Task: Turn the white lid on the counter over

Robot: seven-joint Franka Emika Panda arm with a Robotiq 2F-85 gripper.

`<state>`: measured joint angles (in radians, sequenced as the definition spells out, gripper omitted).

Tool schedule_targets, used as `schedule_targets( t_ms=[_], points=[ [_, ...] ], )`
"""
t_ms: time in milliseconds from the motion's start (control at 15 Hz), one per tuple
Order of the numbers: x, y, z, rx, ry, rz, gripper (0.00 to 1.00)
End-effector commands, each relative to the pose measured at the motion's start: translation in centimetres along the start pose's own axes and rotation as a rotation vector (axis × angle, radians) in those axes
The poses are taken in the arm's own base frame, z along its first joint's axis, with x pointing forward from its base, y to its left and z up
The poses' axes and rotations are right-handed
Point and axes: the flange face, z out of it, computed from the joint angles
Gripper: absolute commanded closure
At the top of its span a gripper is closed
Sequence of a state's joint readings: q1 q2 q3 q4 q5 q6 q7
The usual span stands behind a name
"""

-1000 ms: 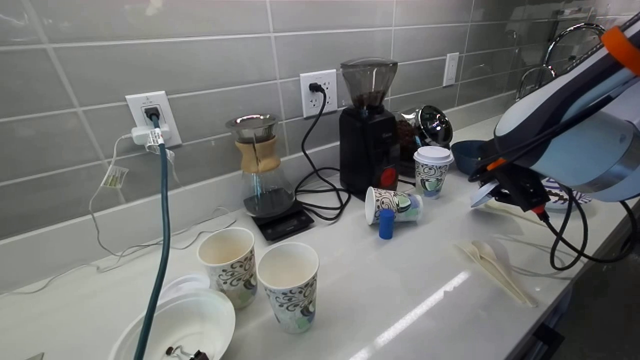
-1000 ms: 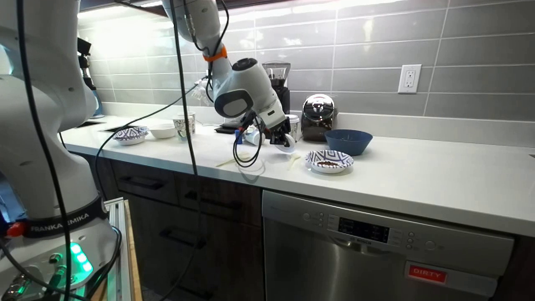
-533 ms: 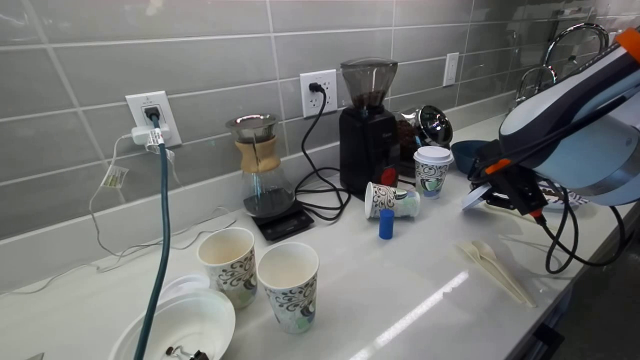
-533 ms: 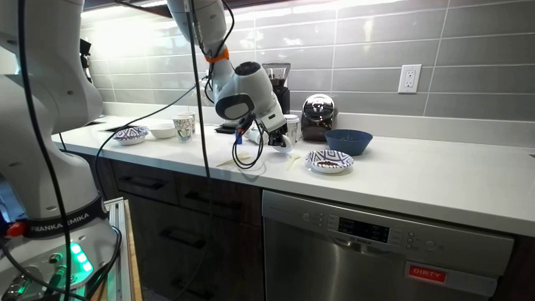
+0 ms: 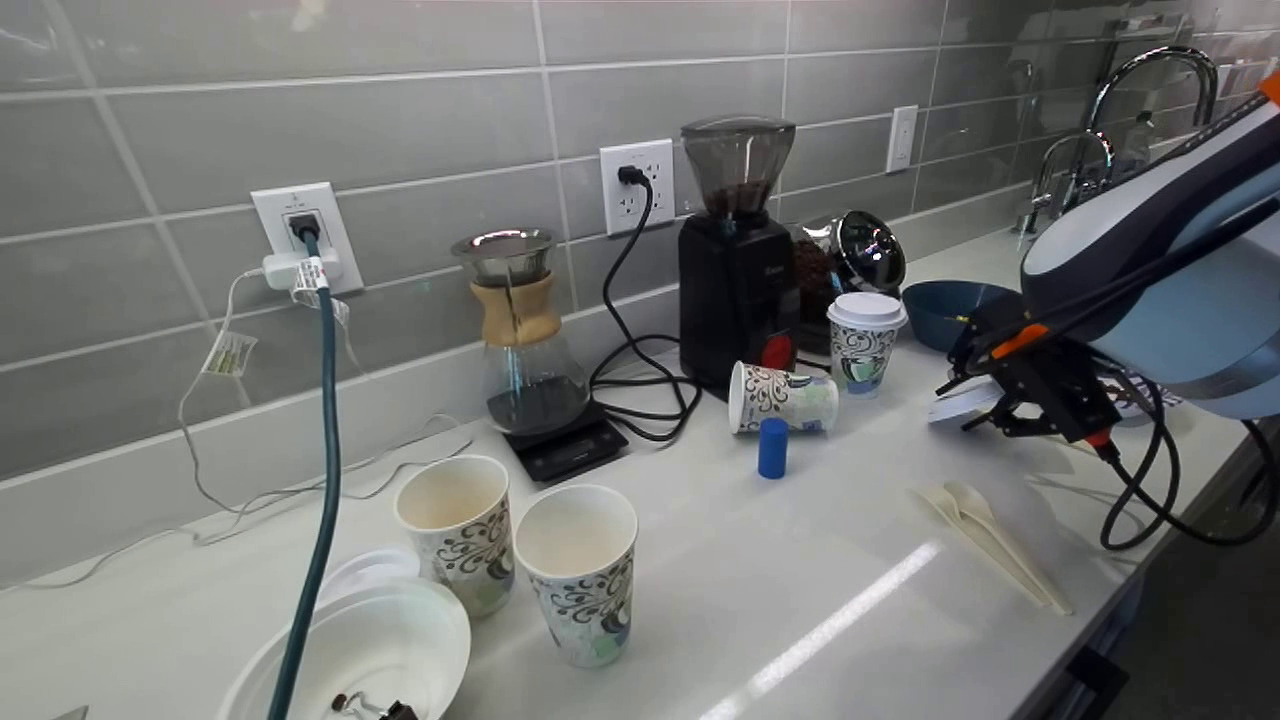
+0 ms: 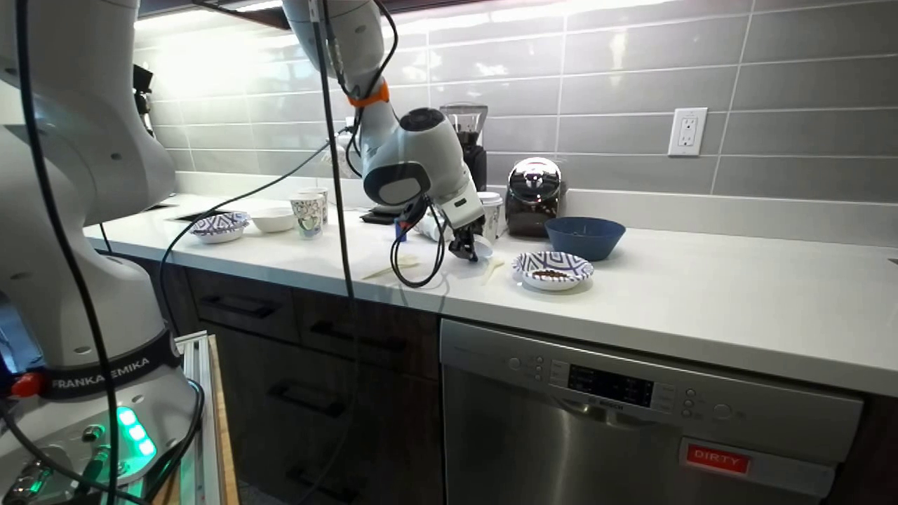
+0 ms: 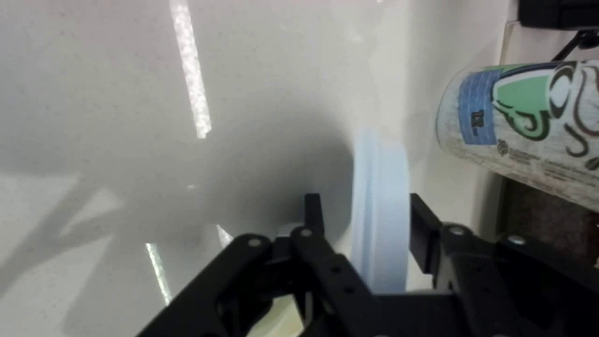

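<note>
claw spread, low over the white counter, between its front and back edges. white lid between the fingers, tilted, nearly edge-on in the wrist view; clear gap on one side, contact on the other can't be told. whether lid touches counter: can't tell either. toward the back edge, a cup on its side, a lidded cup upright. nearer the front edge: pale utensils, a patterned plate.
</note>
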<state>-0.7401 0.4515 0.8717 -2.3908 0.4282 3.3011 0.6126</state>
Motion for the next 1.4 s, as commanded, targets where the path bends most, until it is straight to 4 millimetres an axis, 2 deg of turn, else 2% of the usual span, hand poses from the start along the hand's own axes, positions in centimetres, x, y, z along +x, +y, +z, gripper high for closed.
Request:
schedule_targets(
  t_ms=[0, 200, 267, 400, 533, 667, 800, 1067, 1333],
  points=[
    [0.0, 1.3, -1.9, -0.091, -0.002, -0.013, 0.19],
    [0.4, 1.4, -4.1, -0.142, 0.027, -0.035, 0.01],
    [0.4, 1.5, -5.0, -0.160, 0.040, -0.047, 0.00],
    [0.2, 1.6, -6.6, -0.209, 0.042, -0.106, 0.00],
    [-1.0, 1.0, -8.1, -0.260, 0.029, -0.204, 0.00],
    [-2.5, -0.2, -9.4, -0.300, 0.019, -0.299, 0.00],
    [-4.0, -2.2, -12.0, -0.308, 0.008, -0.376, 0.00],
    [-6.8, -4.6, -15.2, -0.389, -0.003, -0.589, 0.00],
    [-7.4, -6.1, -16.2, -0.430, 0.071, -0.815, 0.00]
  ],
)
